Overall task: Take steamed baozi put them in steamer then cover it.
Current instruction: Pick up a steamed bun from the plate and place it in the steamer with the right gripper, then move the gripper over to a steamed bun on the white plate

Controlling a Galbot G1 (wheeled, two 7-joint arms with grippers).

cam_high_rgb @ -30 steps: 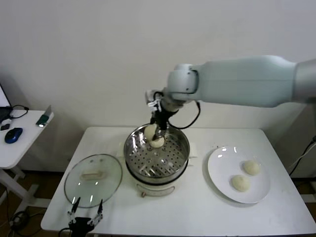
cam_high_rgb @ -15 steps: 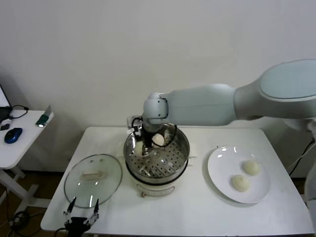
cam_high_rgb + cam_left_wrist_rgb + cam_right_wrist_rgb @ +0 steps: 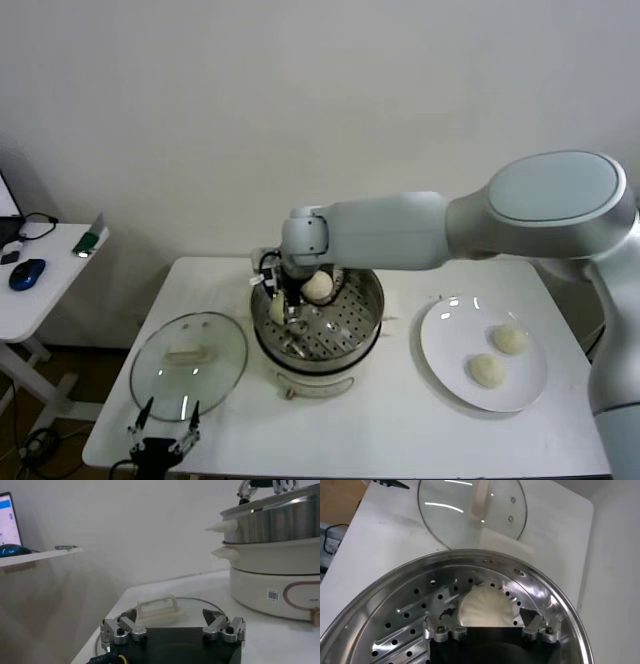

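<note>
The steamer (image 3: 345, 345) stands mid-table, its perforated tray (image 3: 395, 625) bare in places. My right gripper (image 3: 284, 306) is down inside its left part, open. A baozi (image 3: 487, 607) lies on the tray between the spread fingers (image 3: 534, 624), with a small gap on each side. A second baozi (image 3: 318, 287) rests at the back of the tray. Two more baozi (image 3: 509, 340) (image 3: 487, 371) sit on the white plate (image 3: 440, 340) to the right. The glass lid (image 3: 188, 363) lies flat left of the steamer. My left gripper (image 3: 160, 438) waits open at the table's front-left edge, just short of the lid's handle (image 3: 157, 607).
A side table (image 3: 30, 290) with a mouse and small items stands to the far left. The steamer's white base and handle (image 3: 222, 527) rise close to the right of the left gripper (image 3: 172, 622). The wall runs behind the table.
The right gripper has come down to the left part of the steamer tray and opened, leaving its baozi lying on the tray. The left arm has barely moved.
</note>
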